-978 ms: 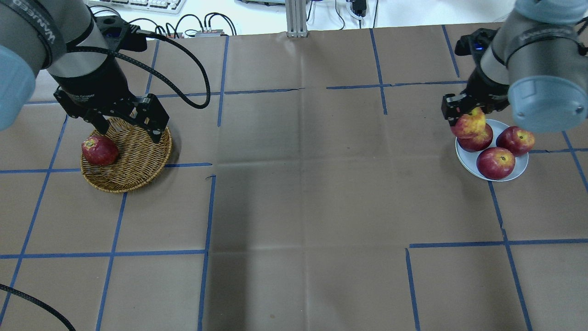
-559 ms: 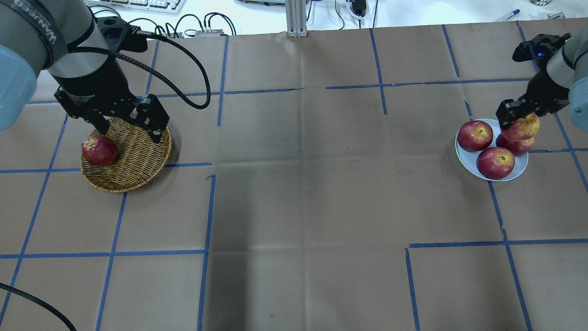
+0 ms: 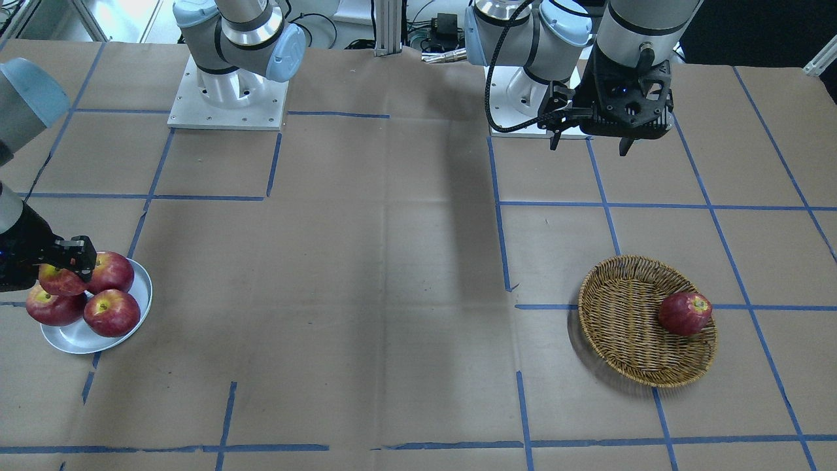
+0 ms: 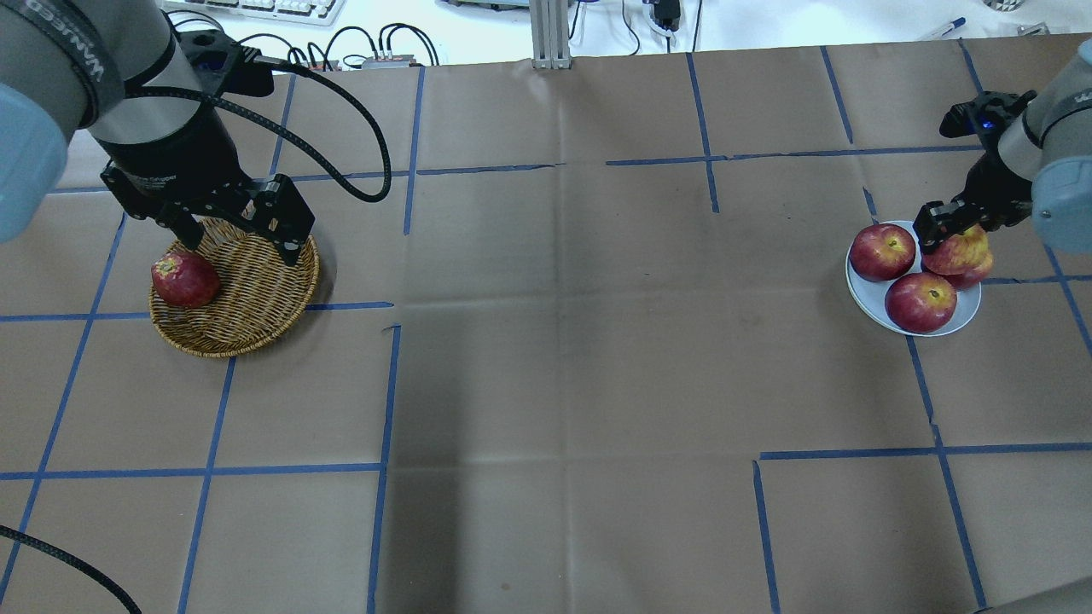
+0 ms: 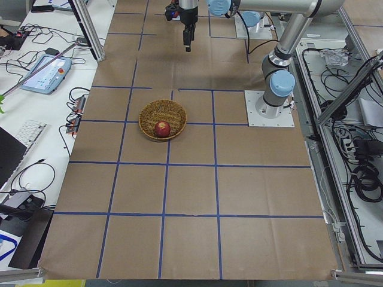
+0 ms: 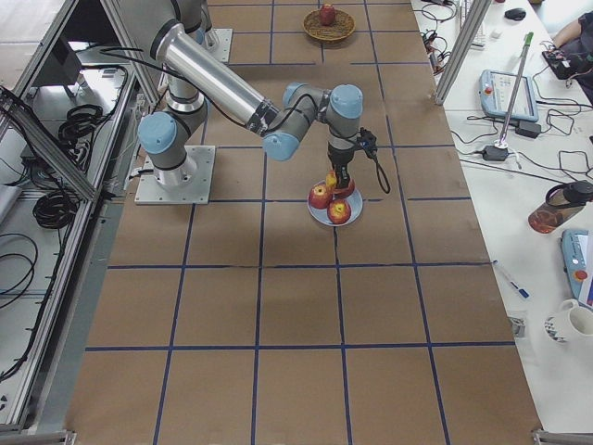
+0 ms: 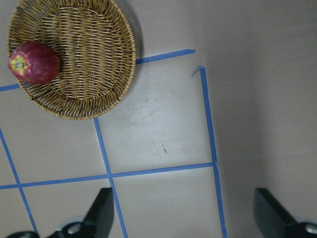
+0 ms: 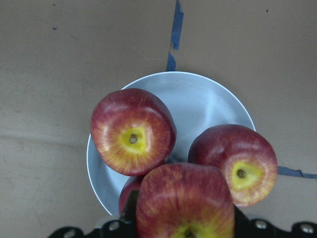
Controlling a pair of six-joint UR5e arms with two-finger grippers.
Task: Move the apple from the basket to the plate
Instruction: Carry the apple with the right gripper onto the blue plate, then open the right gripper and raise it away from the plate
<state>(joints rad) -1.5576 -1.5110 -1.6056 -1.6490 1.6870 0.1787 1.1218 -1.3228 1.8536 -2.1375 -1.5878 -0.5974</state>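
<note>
My right gripper (image 4: 954, 228) is shut on the apple (image 4: 962, 251), red with yellow-orange patches, and holds it over the far right side of the white plate (image 4: 862, 292). It hangs just above a darker apple on the plate; I cannot tell if they touch. The wrist view shows the held apple (image 8: 184, 203) close up over the plate (image 8: 198, 104). My left gripper (image 4: 239, 241) is open and empty high above bare table beside the wicker basket (image 4: 256, 294). The basket holds one dark red apple (image 4: 184, 279).
Three darker red apples lie on the plate, two in plain view (image 4: 883, 251) (image 4: 920, 301) and one partly under the held apple (image 4: 972, 273). Brown paper with blue tape lines covers the table (image 4: 563, 367). Cables and a keyboard lie beyond the far edge.
My right gripper carried the apple from the plate's left side to its right side, then eased slightly back left and lower. The left arm has not moved.
</note>
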